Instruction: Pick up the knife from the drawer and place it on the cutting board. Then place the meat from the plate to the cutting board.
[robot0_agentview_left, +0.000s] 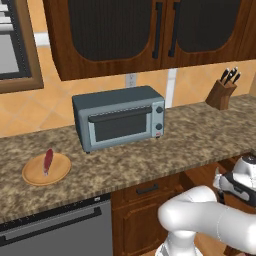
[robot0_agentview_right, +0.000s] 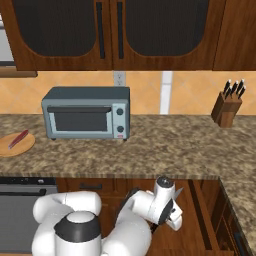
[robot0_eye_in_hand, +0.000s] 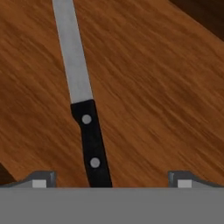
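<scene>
On drawer floor, knife lies lengthwise, blade pointing away; gripper spread wide above handle.

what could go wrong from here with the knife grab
The knife lies flat on the drawer floor, so the open gripper may scrape the wood or slip off the thin black handle. The handle sits left of centre between the fingertips, so closing could push it aside and twist the knife.

Meat on plate, left of toaster oven
</scene>
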